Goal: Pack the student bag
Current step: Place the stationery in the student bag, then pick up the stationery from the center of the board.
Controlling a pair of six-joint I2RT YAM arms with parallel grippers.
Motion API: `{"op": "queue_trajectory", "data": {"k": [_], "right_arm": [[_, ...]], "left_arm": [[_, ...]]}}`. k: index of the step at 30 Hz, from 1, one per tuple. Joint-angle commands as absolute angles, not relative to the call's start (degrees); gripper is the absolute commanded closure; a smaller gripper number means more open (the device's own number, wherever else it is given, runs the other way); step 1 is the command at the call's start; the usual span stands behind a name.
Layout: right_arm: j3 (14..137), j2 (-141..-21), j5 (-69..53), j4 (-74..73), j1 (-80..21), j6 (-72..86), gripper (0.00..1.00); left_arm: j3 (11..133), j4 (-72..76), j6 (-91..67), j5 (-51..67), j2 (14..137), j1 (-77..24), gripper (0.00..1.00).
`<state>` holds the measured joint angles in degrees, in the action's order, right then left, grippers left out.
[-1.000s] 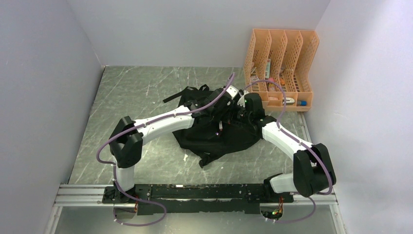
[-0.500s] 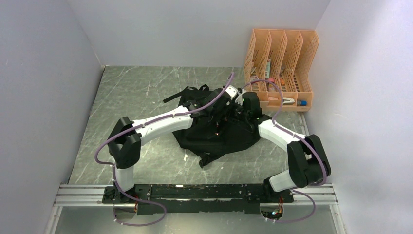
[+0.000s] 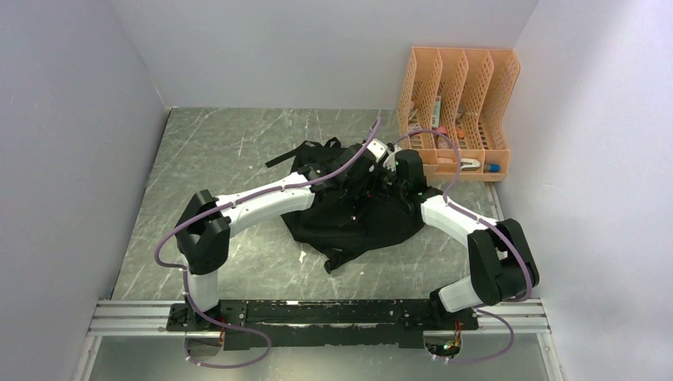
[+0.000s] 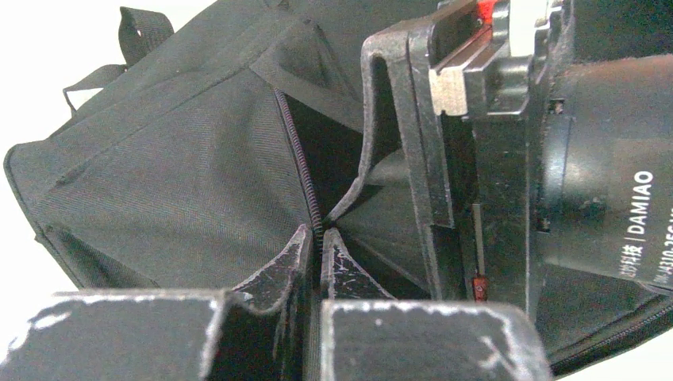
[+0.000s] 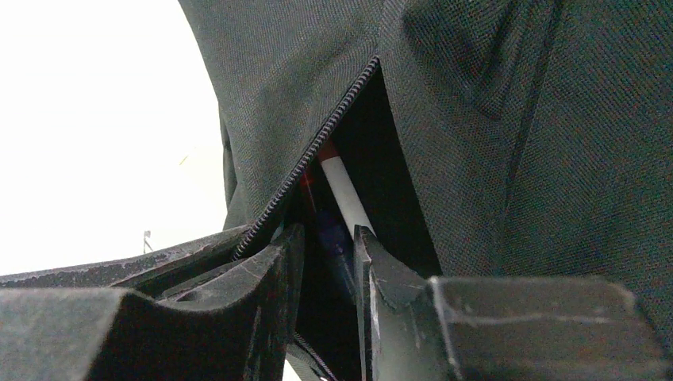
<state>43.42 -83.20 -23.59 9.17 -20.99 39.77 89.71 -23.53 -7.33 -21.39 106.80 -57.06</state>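
Black soft fabric backpack (image 3: 357, 218) lies crumpled in the middle of the top view, on the grey marbled table (image 3: 230, 151). Both arms reach over its upper right part. An orange slotted plastic file organiser (image 3: 460, 87) stands in the upper right corner, near the bag.

In the left wrist view, at lower centre, the left tool (image 4: 320, 238) is closed. Its fingers pinch the toothed zip edge (image 4: 300, 159) of the bag's opening, and the fabric rises from them toward the upper left.

In the right wrist view the right tool (image 5: 328, 238) has its jaws parted at the mouth of the unzipped opening. A white pen with a red end (image 5: 343, 190) lies inside that opening, just above the gap between the tips, with a dark blue item below it. Whether either finger touches these I cannot tell.
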Motion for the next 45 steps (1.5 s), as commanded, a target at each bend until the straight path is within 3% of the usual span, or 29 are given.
{"op": "queue_trajectory", "data": {"k": [1, 13, 20, 27, 34, 45], "right_arm": [[42.5, -81.96, -23.17, 10.18, -20.79, 39.18, 0.67], [37.13, -68.04, -9.24, 7.5, -20.65, 38.6, 0.65], [35.12, -62.68, -4.48, 5.74, -20.65, 37.53, 0.64], [34.57, -62.09, -4.72, 5.89, -20.71, 37.32, 0.64], [34.4, -62.38, -5.23, 6.34, -20.73, 37.32, 0.63], [33.36, -62.56, -5.43, 7.03, -20.68, 37.53, 0.63]], "left_arm": [[89.74, -22.41, -7.82, -21.1, 104.54, -57.34, 0.95], [89.72, -21.12, -8.71, -19.85, 103.64, -57.31, 0.94], [88.61, -18.99, -9.56, -19.89, 100.97, -57.22, 0.73], [85.54, -16.49, -10.05, -21.36, 96.09, -56.79, 0.65], [80.7, -14.69, -13.08, -20.06, 89.48, -51.63, 0.66], [69.8, -15.42, -22.17, -15.03, 80.26, -35.0, 0.66]]}}
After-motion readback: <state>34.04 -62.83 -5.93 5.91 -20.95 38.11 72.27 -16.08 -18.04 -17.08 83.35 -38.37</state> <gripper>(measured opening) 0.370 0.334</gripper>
